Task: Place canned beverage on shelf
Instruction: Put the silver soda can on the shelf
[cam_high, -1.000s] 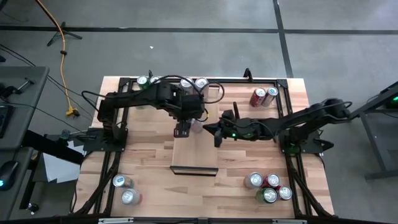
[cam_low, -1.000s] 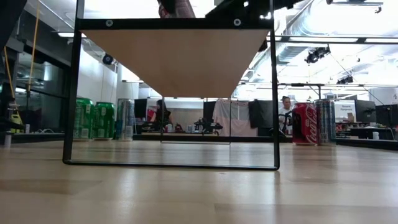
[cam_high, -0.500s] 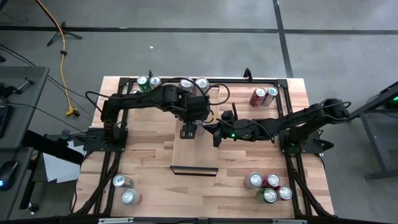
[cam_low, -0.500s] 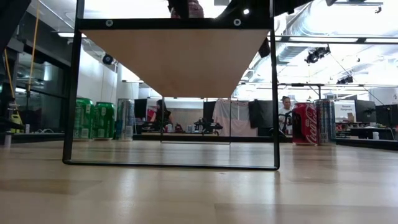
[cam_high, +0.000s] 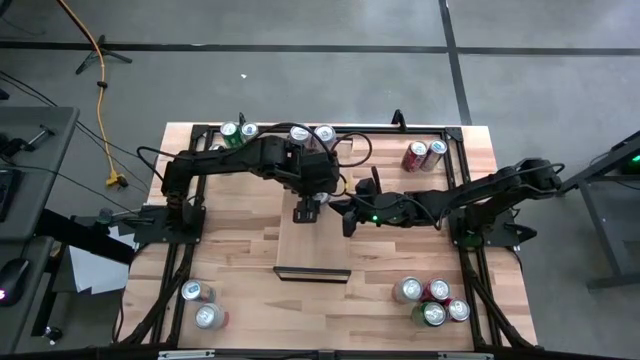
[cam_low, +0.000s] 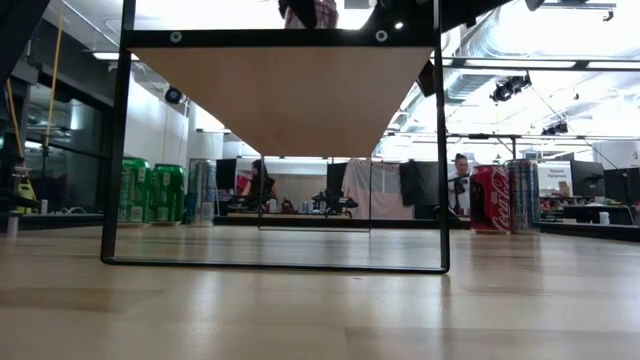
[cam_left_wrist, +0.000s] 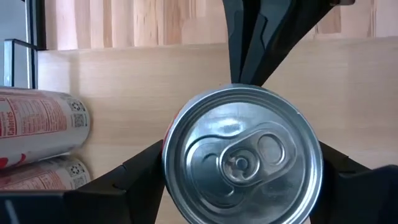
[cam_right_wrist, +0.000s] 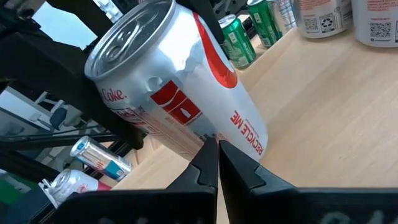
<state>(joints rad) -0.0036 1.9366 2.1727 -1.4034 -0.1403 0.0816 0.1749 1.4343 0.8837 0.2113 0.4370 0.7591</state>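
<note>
Can (cam_left_wrist: 242, 163) of soda sits between our left fingers (cam_left_wrist: 124, 180), which straddle its sides and hold it upright over the far end of the shelf (cam_high: 312, 240). Its long axis points straight down at the board, so we judge a short lowering is what remains. Our right fingers (cam_right_wrist: 214, 168), pressed shut and empty, touch the can's side. The left arm is clearly nearer.

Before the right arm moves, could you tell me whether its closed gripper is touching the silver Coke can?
Touching: in the right wrist view, the shut right gripper has its tips pressed on the wall of the silver Coke can.
</note>
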